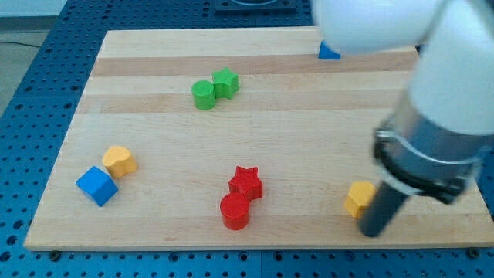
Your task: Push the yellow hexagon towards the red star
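The yellow hexagon [358, 198] lies near the board's bottom right. My tip [373, 232] is just to its right and slightly below, touching or nearly touching it. The red star [246, 182] sits at the bottom centre, well to the left of the hexagon. A red cylinder [235, 211] touches the star's lower left side.
A yellow heart-like block [120, 161] and a blue cube [96, 185] sit at the bottom left. Two green blocks [214, 89] touch each other at the upper centre. A blue block [329, 52] peeks out under the arm at the top. The arm's white body covers the upper right.
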### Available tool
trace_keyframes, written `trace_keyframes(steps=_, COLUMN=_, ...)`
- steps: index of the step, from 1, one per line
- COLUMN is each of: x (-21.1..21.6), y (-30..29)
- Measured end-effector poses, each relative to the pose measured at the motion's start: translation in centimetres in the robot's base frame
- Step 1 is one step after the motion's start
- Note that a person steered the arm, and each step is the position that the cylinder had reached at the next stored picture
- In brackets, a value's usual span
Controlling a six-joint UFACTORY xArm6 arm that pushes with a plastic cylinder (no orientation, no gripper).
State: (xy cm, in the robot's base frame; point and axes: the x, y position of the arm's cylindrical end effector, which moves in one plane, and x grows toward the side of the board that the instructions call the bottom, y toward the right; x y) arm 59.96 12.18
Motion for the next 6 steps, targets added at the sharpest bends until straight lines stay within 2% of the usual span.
trace_keyframes(steps=1, x=-3.8, y=-0.5)
trace_keyframes(steps=2, x=-2.3, y=2.5)
trace_keyframes(steps=3, x=-4.3, y=4.9)
trace_keyframes(steps=4, x=-7.9, y=4.9)
trace_keyframes(steps=5, x=-9.2, y=2.0)
trace_keyframes(steps=6, x=-9.2, y=-3.9)
